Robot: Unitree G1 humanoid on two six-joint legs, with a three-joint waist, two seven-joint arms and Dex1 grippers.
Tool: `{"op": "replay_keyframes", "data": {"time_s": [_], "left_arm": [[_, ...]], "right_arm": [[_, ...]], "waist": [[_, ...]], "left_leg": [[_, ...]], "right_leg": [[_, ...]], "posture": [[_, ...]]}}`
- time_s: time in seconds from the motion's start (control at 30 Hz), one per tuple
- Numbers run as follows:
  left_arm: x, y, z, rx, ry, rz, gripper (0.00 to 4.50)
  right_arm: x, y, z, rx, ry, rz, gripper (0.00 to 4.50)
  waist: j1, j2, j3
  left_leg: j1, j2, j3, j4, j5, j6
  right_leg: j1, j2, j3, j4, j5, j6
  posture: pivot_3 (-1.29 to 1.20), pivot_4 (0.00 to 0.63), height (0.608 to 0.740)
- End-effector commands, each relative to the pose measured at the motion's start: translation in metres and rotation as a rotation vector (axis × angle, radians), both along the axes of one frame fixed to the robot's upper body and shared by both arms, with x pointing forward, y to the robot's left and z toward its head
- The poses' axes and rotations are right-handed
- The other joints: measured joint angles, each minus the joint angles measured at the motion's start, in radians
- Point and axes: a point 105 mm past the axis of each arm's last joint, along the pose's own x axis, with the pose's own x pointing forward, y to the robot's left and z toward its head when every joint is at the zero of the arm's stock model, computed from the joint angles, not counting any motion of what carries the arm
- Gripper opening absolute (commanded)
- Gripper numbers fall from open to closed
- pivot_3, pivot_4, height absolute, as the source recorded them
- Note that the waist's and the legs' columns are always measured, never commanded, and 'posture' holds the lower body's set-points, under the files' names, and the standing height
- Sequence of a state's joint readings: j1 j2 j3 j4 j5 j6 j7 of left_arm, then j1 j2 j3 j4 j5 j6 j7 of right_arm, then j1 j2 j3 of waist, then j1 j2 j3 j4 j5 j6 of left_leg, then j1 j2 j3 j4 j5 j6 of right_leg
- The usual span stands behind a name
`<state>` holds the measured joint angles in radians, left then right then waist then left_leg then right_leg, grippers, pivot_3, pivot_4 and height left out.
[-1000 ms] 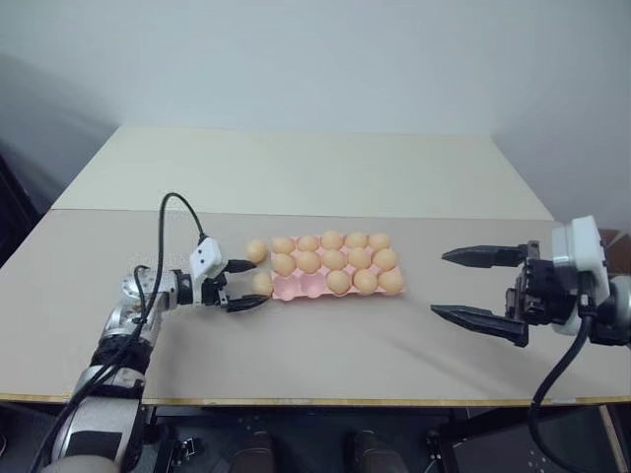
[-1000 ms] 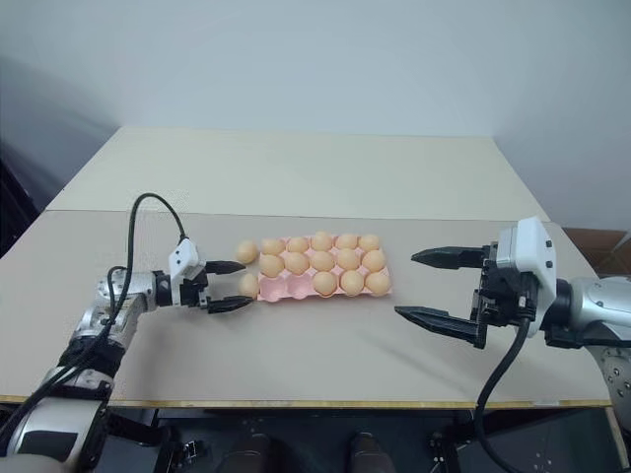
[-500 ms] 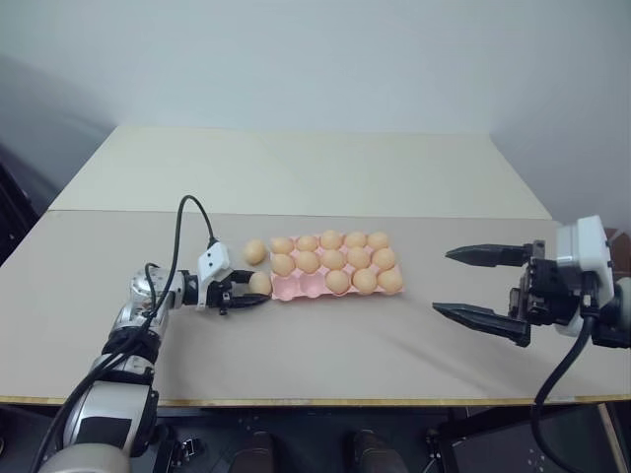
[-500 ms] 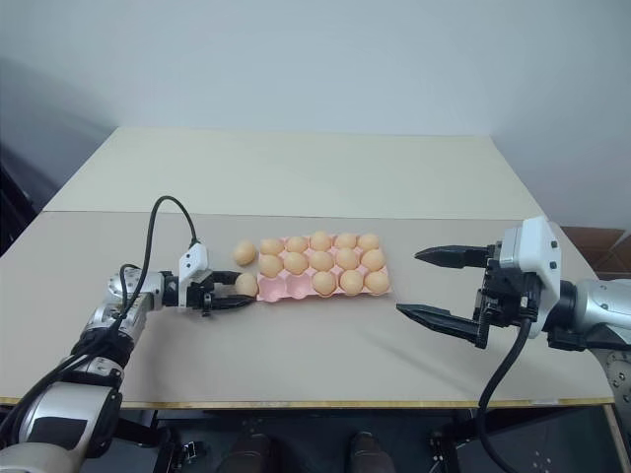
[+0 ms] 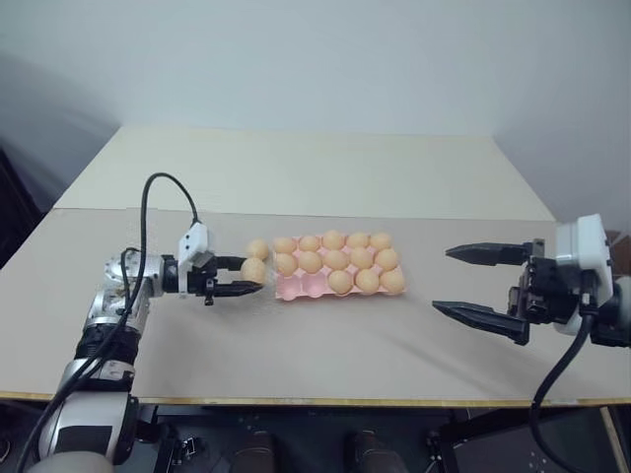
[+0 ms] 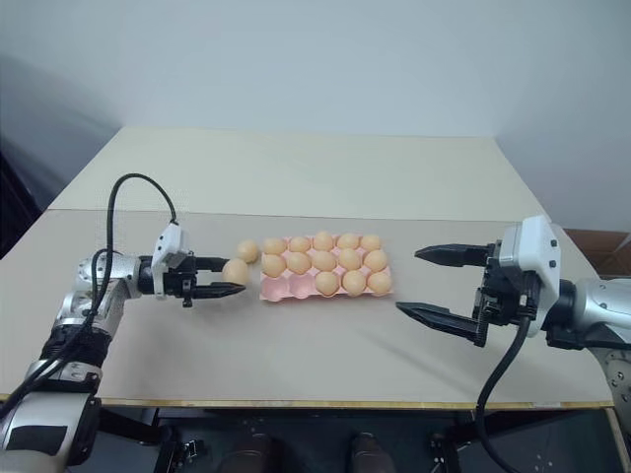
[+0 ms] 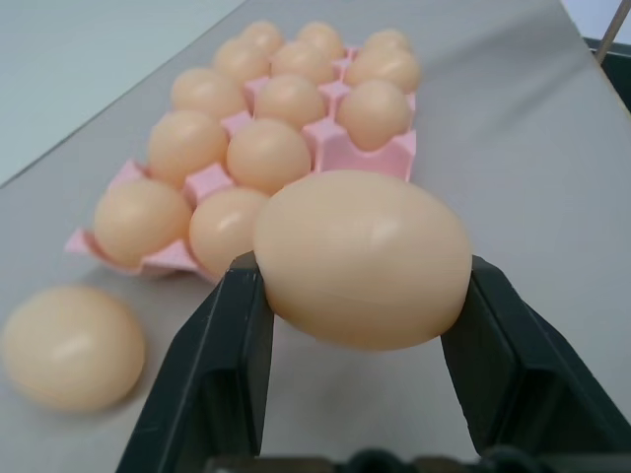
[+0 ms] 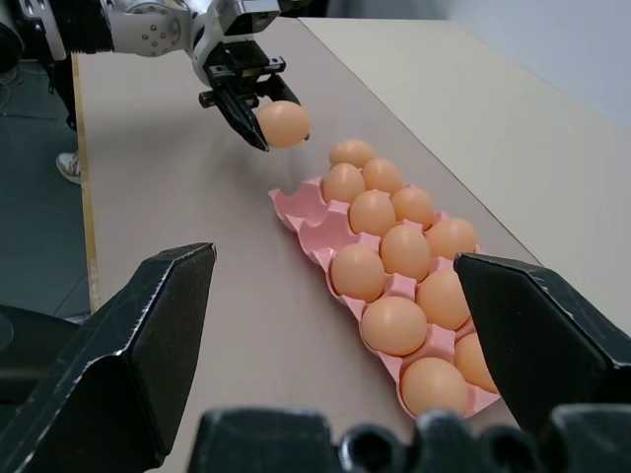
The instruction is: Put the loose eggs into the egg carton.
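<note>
My left gripper is shut on one of the loose eggs, a tan-orange oval held clear of the table just left of the egg carton. Another loose egg lies on the table by the carton's far left corner. The pale pink egg carton holds several eggs, and the two cups at its near left end are bare. Off to the carton's right, my right gripper stands open above the table with nothing between its fingers.
The beige table carries the carton at its middle. A lighter second tabletop joins behind it, ending at a white wall. A black cable loops over my left arm.
My left gripper, open around the egg on the table a second ago, has shut on it and lifted it up and slightly away from the carton. The right arm has kept still.
</note>
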<state>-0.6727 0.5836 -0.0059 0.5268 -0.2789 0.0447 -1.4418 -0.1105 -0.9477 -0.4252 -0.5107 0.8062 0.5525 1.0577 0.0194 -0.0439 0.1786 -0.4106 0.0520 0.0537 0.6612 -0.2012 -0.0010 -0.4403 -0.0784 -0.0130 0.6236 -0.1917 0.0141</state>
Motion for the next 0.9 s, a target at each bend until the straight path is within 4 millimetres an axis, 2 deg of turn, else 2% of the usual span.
{"op": "replay_keyframes", "data": {"time_s": [0.03, 0.17, 0.27, 0.4, 0.5, 0.53, 0.7, 0.8, 0.9], "left_arm": [[0.003, -0.029, 0.012, -0.025, -0.034, -0.067, 2.26], [0.008, -0.055, 0.008, -0.033, -0.041, -0.098, 2.26], [0.012, -0.067, 0.007, -0.017, -0.034, -0.106, 2.26], [0.017, -0.068, 0.003, 0.022, -0.013, -0.083, 3.38], [0.012, -0.069, 0.007, 0.014, -0.032, -0.109, 4.37], [0.011, -0.067, 0.008, 0.015, -0.045, -0.108, 4.46], [0.009, -0.050, 0.023, -0.009, -0.086, -0.071, 4.46], [0.000, -0.026, 0.039, -0.060, -0.087, -0.016, 4.46], [-0.018, 0.013, 0.048, -0.029, -0.104, 0.051, 4.46]], "right_arm": [[-0.002, 0.001, 0.009, -0.003, -0.058, 0.000, 4.50], [-0.004, 0.001, 0.008, -0.004, -0.059, -0.008, 4.50], [-0.005, 0.002, 0.009, -0.003, -0.064, -0.018, 4.50], [-0.007, 0.002, 0.008, -0.002, -0.067, -0.030, 4.50], [-0.008, 0.001, 0.008, 0.000, -0.070, -0.036, 4.50], [-0.007, 0.002, 0.008, 0.001, -0.070, -0.037, 4.50], [-0.006, 0.002, 0.008, 0.004, -0.072, -0.035, 4.50], [-0.004, 0.001, 0.008, 0.009, -0.068, -0.029, 4.50], [-0.001, 0.001, 0.006, 0.010, -0.056, -0.012, 4.50]], "waist": [[0.000, 0.000, 0.000], [-0.002, 0.000, 0.000], [-0.009, 0.000, 0.000], [-0.013, 0.000, 0.000], [-0.011, 0.000, 0.000], [-0.010, 0.000, 0.000], [-0.012, 0.000, 0.000], [-0.019, 0.000, 0.000], [-0.033, 0.000, 0.000]], "left_leg": [[0.000, 0.000, 0.000, 0.000, 0.000, 0.000], [0.000, 0.000, 0.000, 0.000, 0.000, 0.000], [0.000, 0.000, 0.000, 0.000, 0.000, 0.000], [0.000, 0.000, -0.001, 0.000, 0.000, 0.000], [0.000, 0.000, -0.001, 0.000, 0.000, 0.000], [0.000, 0.000, -0.001, 0.000, 0.000, 0.000], [0.000, 0.000, -0.001, 0.000, 0.000, 0.000], [0.000, 0.000, -0.001, 0.000, 0.000, 0.000], [0.001, 0.001, -0.001, 0.000, 0.000, 0.000]], "right_leg": [[0.000, 0.000, 0.000, 0.000, 0.001, 0.001], [0.000, 0.000, 0.000, 0.000, 0.001, 0.002], [0.000, 0.001, 0.000, 0.000, 0.002, 0.003], [0.000, 0.001, 0.001, 0.001, 0.002, 0.003], [0.000, 0.001, 0.001, 0.001, 0.002, 0.003], [0.000, 0.001, 0.001, 0.001, 0.002, 0.003], [0.000, 0.001, 0.001, 0.000, 0.001, 0.003], [0.000, 0.001, 0.001, 0.000, 0.001, 0.002], [-0.001, 0.001, 0.001, 0.001, 0.001, 0.002]], "posture": [[0.00, 0.150, 0.740], [0.00, 0.150, 0.740], [0.00, 0.150, 0.740], [0.00, 0.150, 0.740], [0.00, 0.150, 0.740], [0.00, 0.150, 0.740], [0.00, 0.150, 0.740], [0.00, 0.150, 0.740], [0.00, 0.150, 0.740]]}}
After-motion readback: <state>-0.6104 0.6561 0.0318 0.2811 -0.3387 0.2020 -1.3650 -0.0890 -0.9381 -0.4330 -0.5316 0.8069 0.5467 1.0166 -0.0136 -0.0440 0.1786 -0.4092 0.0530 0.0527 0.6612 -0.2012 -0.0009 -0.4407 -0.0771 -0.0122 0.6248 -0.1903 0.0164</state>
